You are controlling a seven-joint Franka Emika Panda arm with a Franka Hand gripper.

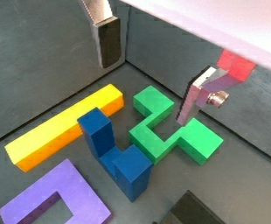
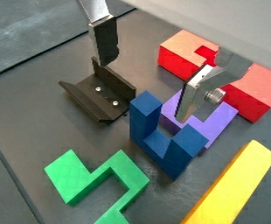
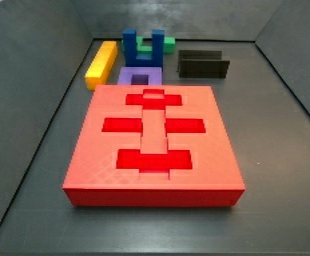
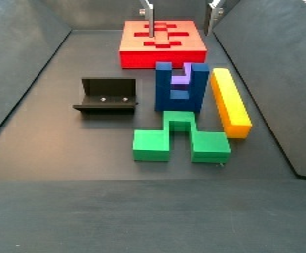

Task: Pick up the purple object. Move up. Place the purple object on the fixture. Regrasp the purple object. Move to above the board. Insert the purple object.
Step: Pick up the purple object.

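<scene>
Large flat red rectangular board [image 3: 154, 140] with recessed cross-shaped cutouts: nearest thing in a side view, farthest in the other side view [image 4: 165, 40]; cutouts empty.

Long yellow plastic bar [image 4: 230, 99] lies flat along the right of the cluster in that side view, just beside the blue piece.

Green stepped plastic block [image 4: 180, 138] lies flat on the floor, near side of the cluster there.

Dark blue U-shaped block [image 4: 179, 86] stands upright, prongs up.

Chunky purple U-shaped plastic block [image 3: 140, 76] lies on the floor between board and blue block, close against both (contact cannot be told). Not held.

Dark L-shaped fixture [image 4: 105, 97] on its base plate stands left of the blue block in that view, apart from it, nothing on it.

Gripper [image 2: 149, 63] hangs above the pieces; silver plate fingers [image 2: 104, 39] spread wide, nothing between them but floor and blocks below.
</scene>
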